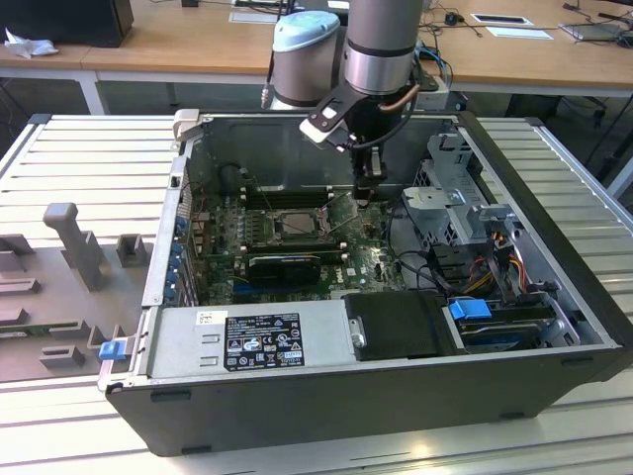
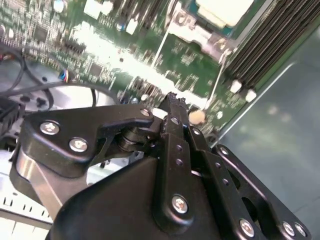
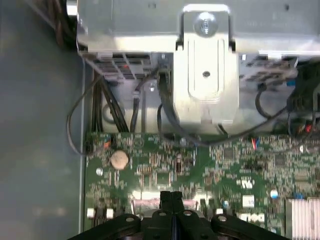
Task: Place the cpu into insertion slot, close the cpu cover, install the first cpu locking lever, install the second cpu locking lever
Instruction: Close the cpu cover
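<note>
Inside the open computer case (image 1: 554, 228), the insertion slot (image 1: 297, 224) lies on the green motherboard (image 1: 371, 259), ringed by the silver cpu cover (image 1: 269, 224). The pale face of the cpu (image 2: 225, 10) shows in the second wrist view, edged by silver metal of the cover (image 2: 200, 32). Two thin wire locking levers (image 2: 162, 42) (image 2: 217, 85) stand off the board beside it. My gripper (image 1: 368, 198) hangs just to the exterior view's right of the slot, low over the board. Its black fingers (image 3: 171, 197) (image 2: 172, 102) are pressed together, shut, with nothing visible between them.
A silver drive cage (image 1: 450, 203) and cable bundles (image 1: 415, 252) stand to the exterior view's right of the gripper. The power supply (image 1: 247, 336) fills the case's near side. A coin battery (image 3: 119, 159) sits on the board. Grey fixtures (image 1: 74, 242) rest on the table outside.
</note>
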`<move>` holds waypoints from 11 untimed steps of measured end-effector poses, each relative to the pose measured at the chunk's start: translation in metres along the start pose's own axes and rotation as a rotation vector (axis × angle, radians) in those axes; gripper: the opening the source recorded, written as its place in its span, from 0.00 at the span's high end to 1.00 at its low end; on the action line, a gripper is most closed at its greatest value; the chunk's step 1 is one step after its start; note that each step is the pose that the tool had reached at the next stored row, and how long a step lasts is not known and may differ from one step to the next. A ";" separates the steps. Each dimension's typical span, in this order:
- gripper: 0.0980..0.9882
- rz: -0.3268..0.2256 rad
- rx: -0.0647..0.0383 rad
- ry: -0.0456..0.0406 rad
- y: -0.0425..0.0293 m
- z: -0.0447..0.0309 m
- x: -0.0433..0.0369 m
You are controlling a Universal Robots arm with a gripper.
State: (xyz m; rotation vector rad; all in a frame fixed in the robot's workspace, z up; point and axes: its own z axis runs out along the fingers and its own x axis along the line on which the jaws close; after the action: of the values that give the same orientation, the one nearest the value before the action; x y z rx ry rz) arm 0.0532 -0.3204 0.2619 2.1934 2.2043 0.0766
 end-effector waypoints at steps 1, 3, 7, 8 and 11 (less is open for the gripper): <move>0.99 0.000 0.000 0.0001 0.0026 0.0005 0.0000; 0.99 0.000 0.000 0.0000 0.0068 0.0029 0.0000; 0.99 0.000 0.000 0.0000 0.0097 0.0128 0.0000; 0.99 0.000 0.000 0.0001 0.0097 0.0163 -0.0001; 0.99 0.000 0.004 0.0007 0.0088 0.0172 -0.0001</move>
State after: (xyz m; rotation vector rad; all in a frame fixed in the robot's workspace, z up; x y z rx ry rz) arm 0.0629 -0.3202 0.2452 2.1959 2.2068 0.0729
